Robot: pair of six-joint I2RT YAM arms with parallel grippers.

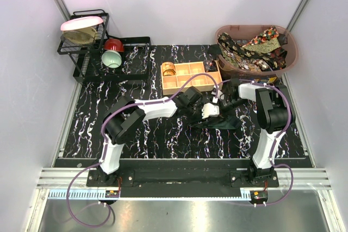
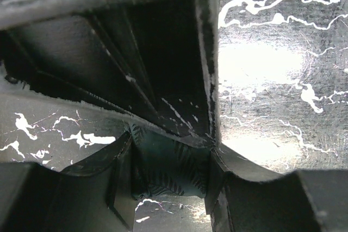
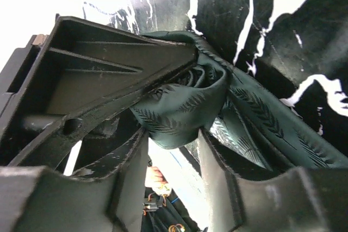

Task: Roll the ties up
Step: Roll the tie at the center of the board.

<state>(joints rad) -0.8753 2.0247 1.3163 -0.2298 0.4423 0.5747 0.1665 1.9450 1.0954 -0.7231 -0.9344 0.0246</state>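
Observation:
The dark green tie (image 1: 220,122) with a faint leaf weave lies on the black marbled mat, partly rolled. Both grippers meet over its rolled end. My left gripper (image 2: 171,150) is shut on the roll (image 2: 168,172), which fills the gap between its fingers. My right gripper (image 3: 173,134) holds the same roll (image 3: 179,107) at its fingertips, and the tie's loose tail (image 3: 272,129) trails off to the right. From above, the left gripper (image 1: 213,110) and right gripper (image 1: 222,105) face each other. Patterned ties (image 1: 255,47) lie heaped in the basket.
A tan wooden box (image 1: 190,83) with square compartments stands just behind the grippers, a gold-patterned roll (image 1: 168,69) in its left cell. The pink basket (image 1: 291,52) sits at the back right. A black dish rack (image 1: 87,42) with bowls stands at the back left.

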